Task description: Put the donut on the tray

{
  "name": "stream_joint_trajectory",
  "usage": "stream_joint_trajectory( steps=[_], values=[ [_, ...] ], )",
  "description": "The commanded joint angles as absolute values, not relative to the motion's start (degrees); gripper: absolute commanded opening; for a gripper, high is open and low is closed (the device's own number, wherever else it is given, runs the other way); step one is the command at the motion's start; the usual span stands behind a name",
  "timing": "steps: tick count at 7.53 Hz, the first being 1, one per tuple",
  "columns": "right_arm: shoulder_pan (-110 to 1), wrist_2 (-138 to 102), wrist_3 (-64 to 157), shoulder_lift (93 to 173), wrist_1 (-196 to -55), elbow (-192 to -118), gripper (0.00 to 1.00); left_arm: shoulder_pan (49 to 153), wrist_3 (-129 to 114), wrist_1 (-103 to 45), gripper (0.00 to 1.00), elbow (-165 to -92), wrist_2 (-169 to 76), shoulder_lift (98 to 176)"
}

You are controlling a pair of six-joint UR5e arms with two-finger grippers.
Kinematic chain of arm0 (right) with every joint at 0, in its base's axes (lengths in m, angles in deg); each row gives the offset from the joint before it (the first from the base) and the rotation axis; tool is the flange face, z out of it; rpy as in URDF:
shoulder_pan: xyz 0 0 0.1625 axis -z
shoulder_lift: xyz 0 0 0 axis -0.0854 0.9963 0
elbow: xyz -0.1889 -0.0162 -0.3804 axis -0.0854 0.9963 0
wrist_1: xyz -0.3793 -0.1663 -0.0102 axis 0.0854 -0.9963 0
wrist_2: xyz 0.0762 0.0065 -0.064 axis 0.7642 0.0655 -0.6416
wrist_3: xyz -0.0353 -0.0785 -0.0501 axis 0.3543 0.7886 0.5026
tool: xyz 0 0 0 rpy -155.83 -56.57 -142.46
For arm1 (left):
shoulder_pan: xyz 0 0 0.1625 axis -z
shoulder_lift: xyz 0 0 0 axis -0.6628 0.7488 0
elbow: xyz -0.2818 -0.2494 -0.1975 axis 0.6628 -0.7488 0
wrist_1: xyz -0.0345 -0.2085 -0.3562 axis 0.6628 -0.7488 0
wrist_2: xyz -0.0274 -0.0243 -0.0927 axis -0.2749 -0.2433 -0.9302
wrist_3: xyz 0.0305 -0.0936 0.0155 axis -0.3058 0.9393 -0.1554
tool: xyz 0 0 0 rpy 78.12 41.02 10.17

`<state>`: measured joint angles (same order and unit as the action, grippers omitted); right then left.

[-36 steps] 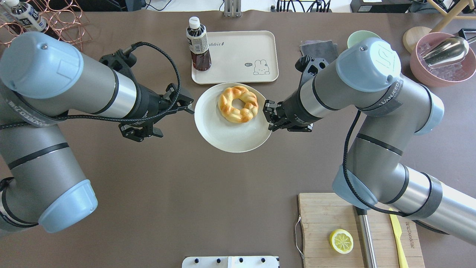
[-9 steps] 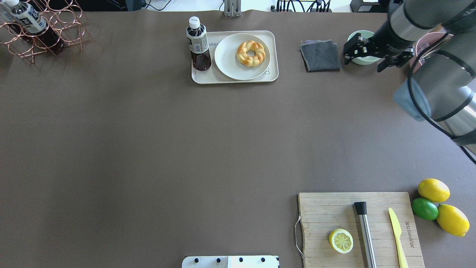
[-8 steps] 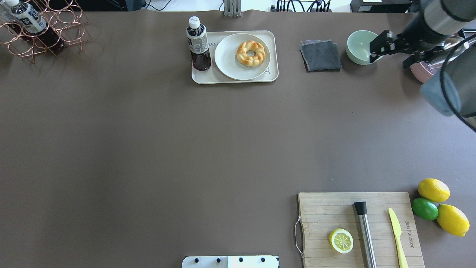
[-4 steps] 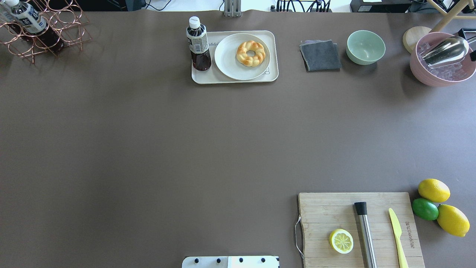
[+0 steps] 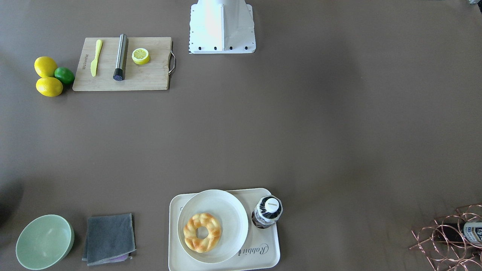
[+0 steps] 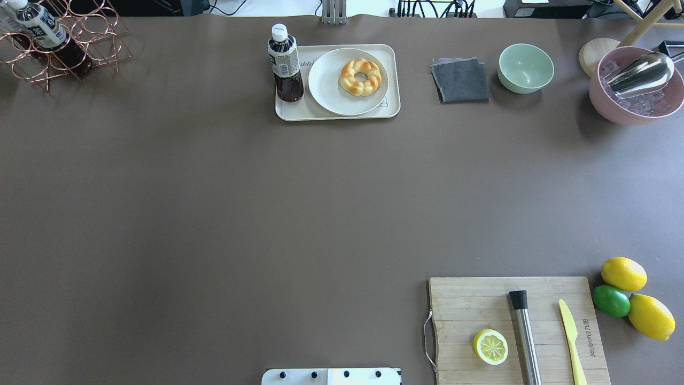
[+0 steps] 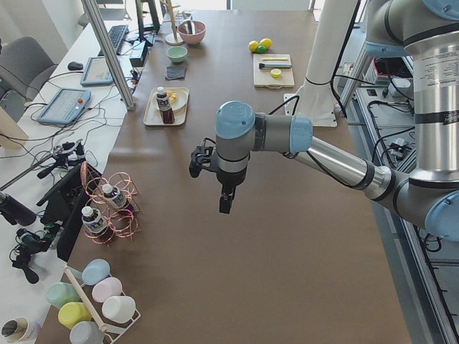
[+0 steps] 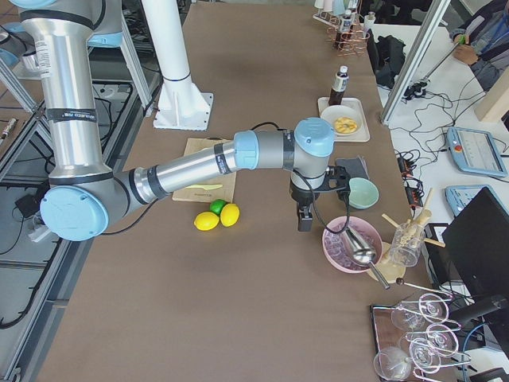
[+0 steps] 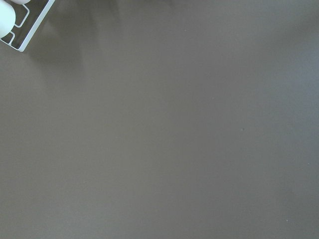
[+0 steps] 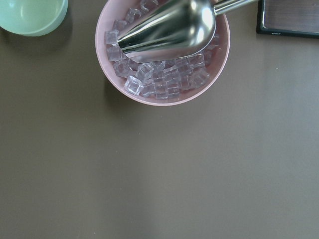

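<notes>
The golden-brown braided donut (image 6: 360, 77) lies on a white plate (image 6: 328, 92), and the plate stands on the cream tray (image 6: 299, 111) at the table's far middle. The donut (image 5: 202, 232) and the tray (image 5: 263, 256) also show in the front-facing view. Neither arm is in the overhead view. My left gripper (image 7: 224, 204) hangs over bare table far from the tray. My right gripper (image 8: 303, 221) hangs by the pink bowl. Both show only in the side views, so I cannot tell whether they are open or shut.
A dark drink bottle (image 6: 285, 64) stands on the tray's left part. A grey cloth (image 6: 460, 80), a green bowl (image 6: 525, 67) and a pink bowl of ice with a scoop (image 6: 636, 85) lie to the right. A cutting board (image 6: 465, 321) with a lemon half (image 6: 490, 346) is near right.
The plate with the donut went from my right gripper's hold in the air in front of the tray onto the tray. Both arms drew back; the right arm swept right and left the overhead view.
</notes>
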<state>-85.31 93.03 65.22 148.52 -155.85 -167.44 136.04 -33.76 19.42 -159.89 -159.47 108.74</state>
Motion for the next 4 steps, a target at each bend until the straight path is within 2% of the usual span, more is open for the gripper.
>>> stream_joint_trajectory(
  steps=[1, 4],
  values=[
    [-87.9, 93.0, 68.6, 150.2, -156.4, -167.5, 1.0, 136.3, -33.8, 19.1, 0.97, -159.8, -159.3, 108.6],
    [-87.9, 93.4, 68.5, 149.9, -156.3, -167.4, 1.0, 137.3, -33.8, 17.6, 0.97, -156.6, -159.5, 108.6]
  ],
)
